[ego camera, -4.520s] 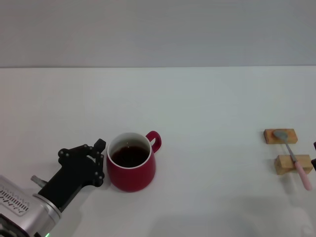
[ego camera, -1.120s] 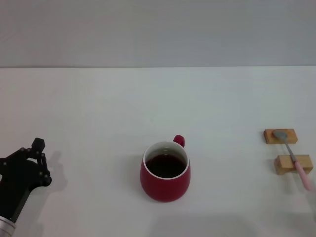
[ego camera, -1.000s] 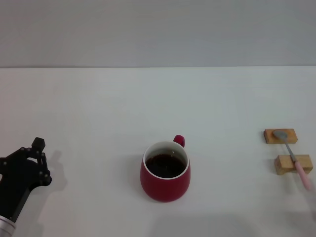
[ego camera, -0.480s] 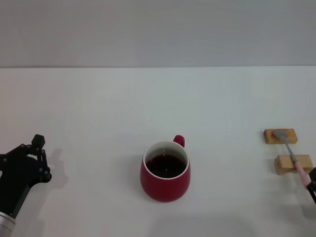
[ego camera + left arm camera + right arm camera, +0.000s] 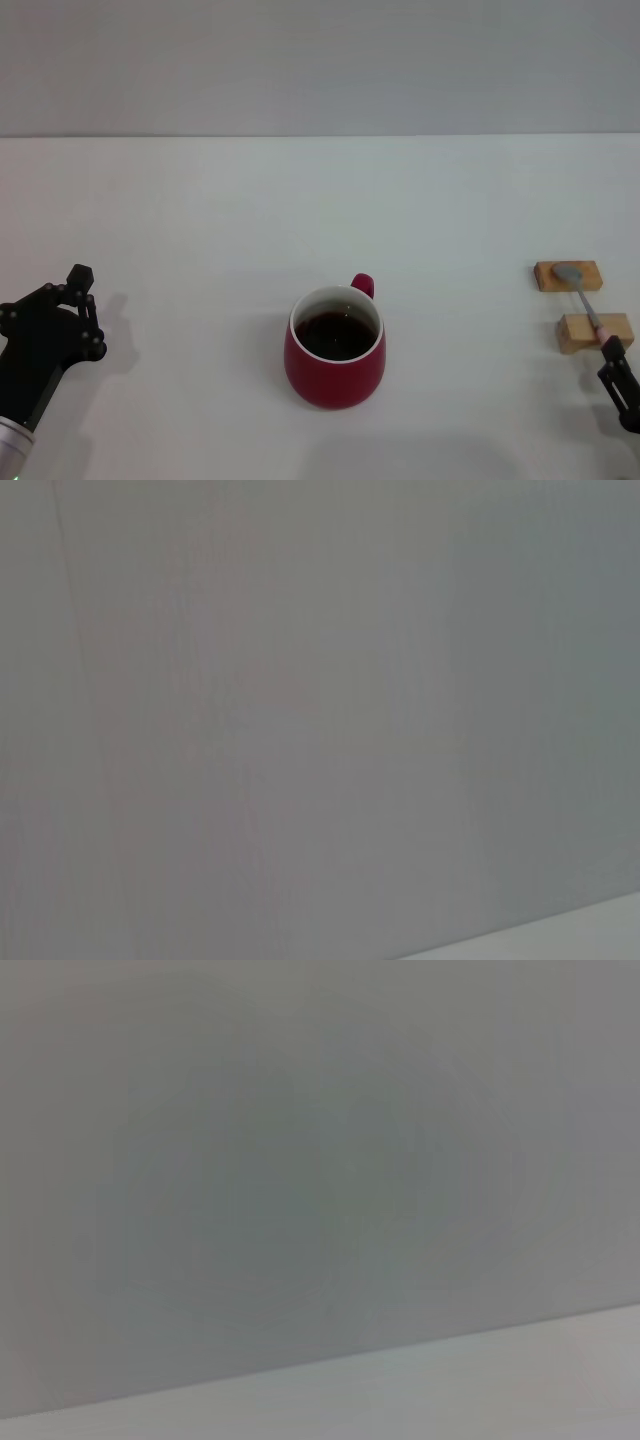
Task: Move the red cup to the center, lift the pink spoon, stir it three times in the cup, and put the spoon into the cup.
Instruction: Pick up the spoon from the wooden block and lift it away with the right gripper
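The red cup [image 5: 334, 352] stands upright near the table's middle, with dark liquid inside and its handle [image 5: 362, 285] pointing away from me. The pink spoon [image 5: 584, 296] lies across two tan wooden blocks at the right, its grey bowl on the far block. My right gripper [image 5: 621, 384] reaches in from the lower right edge and covers most of the pink handle. My left gripper [image 5: 88, 312] is at the lower left, well away from the cup, its fingers shut and empty. Both wrist views show only grey wall and a strip of table.
The far wooden block [image 5: 567, 276] and the near wooden block [image 5: 592, 333] sit close to the table's right edge. The white table [image 5: 300, 200] ends at a grey wall behind.
The cup went from beside my left gripper to the middle, and the left arm drew back left. In the last half second my right gripper came down over the spoon's handle.
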Controlling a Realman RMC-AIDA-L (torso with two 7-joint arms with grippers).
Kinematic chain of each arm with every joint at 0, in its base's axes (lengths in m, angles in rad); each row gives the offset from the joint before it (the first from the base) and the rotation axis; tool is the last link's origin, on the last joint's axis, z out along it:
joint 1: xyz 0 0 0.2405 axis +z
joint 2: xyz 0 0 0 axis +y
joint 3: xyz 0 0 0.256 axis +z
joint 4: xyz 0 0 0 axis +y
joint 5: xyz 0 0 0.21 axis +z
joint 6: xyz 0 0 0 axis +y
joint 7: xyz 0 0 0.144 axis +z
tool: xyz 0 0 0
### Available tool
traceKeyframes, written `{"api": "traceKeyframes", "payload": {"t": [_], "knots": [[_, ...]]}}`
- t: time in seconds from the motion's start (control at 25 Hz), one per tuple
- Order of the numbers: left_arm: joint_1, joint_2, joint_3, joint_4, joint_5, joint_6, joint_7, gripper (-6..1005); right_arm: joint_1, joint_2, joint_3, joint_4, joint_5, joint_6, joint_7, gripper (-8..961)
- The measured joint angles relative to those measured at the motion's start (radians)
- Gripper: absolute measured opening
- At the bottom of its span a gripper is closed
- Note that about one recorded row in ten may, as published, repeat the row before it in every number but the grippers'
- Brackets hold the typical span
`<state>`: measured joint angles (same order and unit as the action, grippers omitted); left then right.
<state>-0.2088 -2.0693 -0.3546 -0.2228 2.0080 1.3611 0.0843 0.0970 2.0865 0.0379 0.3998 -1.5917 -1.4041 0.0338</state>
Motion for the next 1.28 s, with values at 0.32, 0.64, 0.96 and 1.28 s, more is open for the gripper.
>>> {"api": "traceKeyframes", "payload": {"t": [0.32, 0.64, 0.96, 1.28], "knots": [[-0.010, 0.000, -0.001, 0.003, 0.000, -0.007, 0.000, -2, 0.008, 0.001, -0.004, 0.009, 0.000, 0.018, 0.000, 751], [-0.014, 0.000, -0.003, 0.014, 0.000, -0.007, 0.000, -2, -0.001, 0.001, -0.013, 0.028, -0.009, 0.005, 0.000, 751], [-0.007, 0.002, -0.003, 0.016, 0.000, -0.007, 0.000, -2, -0.004, 0.000, -0.026, 0.033, -0.010, 0.003, 0.000, 751], [-0.010, 0.002, -0.003, 0.016, 0.002, -0.007, 0.000, -2, -0.008, -0.001, -0.026, 0.028, -0.006, 0.004, 0.000, 752]]}}
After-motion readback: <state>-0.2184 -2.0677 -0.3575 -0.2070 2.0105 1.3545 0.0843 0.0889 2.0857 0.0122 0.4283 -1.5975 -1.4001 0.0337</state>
